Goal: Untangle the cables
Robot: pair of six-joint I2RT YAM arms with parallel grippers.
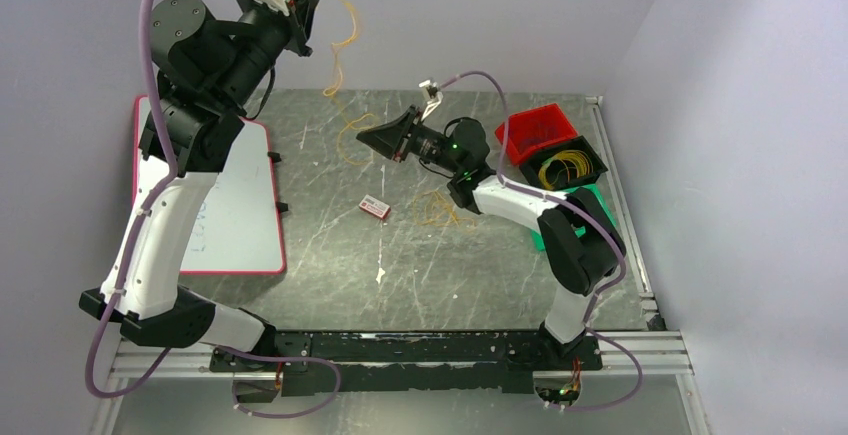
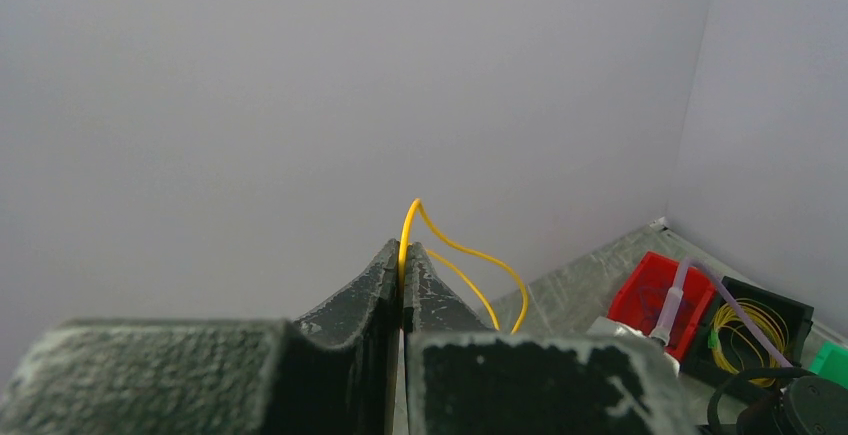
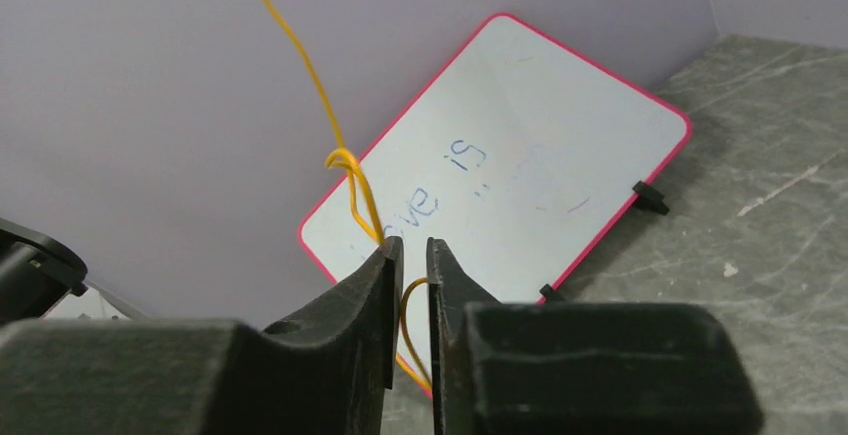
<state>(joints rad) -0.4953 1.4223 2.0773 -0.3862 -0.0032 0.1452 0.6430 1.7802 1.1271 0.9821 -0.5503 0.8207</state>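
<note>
While left hand (image 2: pixel 403 255) pinches cables (image 3: pixel 343 162) high, right hand (image 3: pixel 410 247) low, jaws ajar

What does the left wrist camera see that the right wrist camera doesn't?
Only the left wrist view: a red bin and a black bin holding coiled yellow cable, plus the left end effector shut on a yellow cable. Only the right wrist view: a pink-edged whiteboard and the right end effector, jaws slightly apart. Both: thin yellow cable at the end effector's tip, grey wall.
</note>
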